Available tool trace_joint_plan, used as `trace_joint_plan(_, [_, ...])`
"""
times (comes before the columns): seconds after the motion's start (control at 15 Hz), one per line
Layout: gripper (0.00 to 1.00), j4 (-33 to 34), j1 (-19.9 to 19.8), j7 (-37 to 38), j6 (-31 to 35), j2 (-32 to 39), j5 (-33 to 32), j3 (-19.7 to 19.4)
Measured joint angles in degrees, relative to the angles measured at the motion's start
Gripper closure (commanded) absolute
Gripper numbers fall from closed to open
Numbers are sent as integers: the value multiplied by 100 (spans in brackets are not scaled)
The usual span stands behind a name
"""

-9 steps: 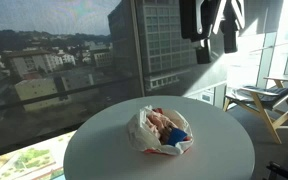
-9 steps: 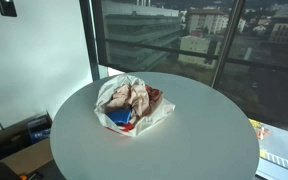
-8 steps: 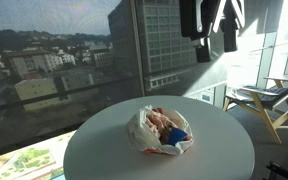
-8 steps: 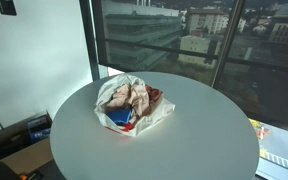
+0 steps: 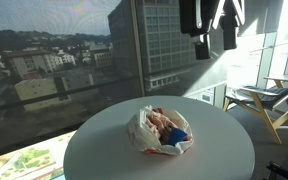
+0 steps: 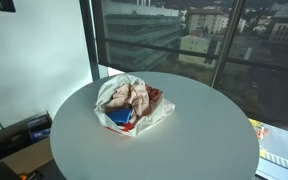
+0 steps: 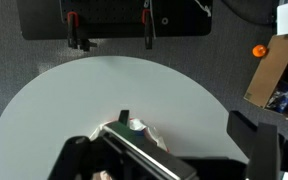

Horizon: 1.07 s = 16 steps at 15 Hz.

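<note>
- In an exterior view the dark two-fingered gripper [image 5: 215,42] hangs high over the far side of the round pale grey table [image 5: 104,150]; its jaws stand wide apart, released, with nothing between them.
- In that same view the crumpled white plastic bag [image 5: 156,132] lies near the middle of the table, red and blue things showing at its open top; it is well below the gripper and apart from it; a wooden lounge chair [image 5: 262,100] stands past the table's edge, beside the glass window wall [image 5: 74,60] with the city behind.
- In an exterior view from another spot the bag [image 6: 131,104] sits on the table [image 6: 194,140] toward the side nearer the white wall; its mouth gapes upward; the window wall [image 6: 184,40] runs behind it.
- In the wrist view the gripper [image 7: 164,140] looks down on the table [image 7: 84,100], one dark finger at each lower corner, spread wide; a small part of the bag [image 7: 136,127] shows between them, the rest hidden by the gripper's body; nothing is clasped.
- Past the table's far edge in the wrist view sits a black mount with red clamps [image 7: 114,15]; a brown cardboard box [image 7: 272,70] and a small orange ball [image 7: 257,50] lie off to the side on the dark floor.
</note>
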Motion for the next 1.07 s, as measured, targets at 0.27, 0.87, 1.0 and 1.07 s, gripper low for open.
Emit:
trace_joint_plan(0.27, [0,-34,0,0,8,24,0,1])
trace_joint_plan(0.87, [0,-1374,-173,138,1885,1353,-163,-50])
trace_joint_plan(1.0, [0,-1492,-278,255,2549,1899,-496,-78])
trace_joint_plan(1.07, [0,-1488,-330,359,2806,2179,-716,-110])
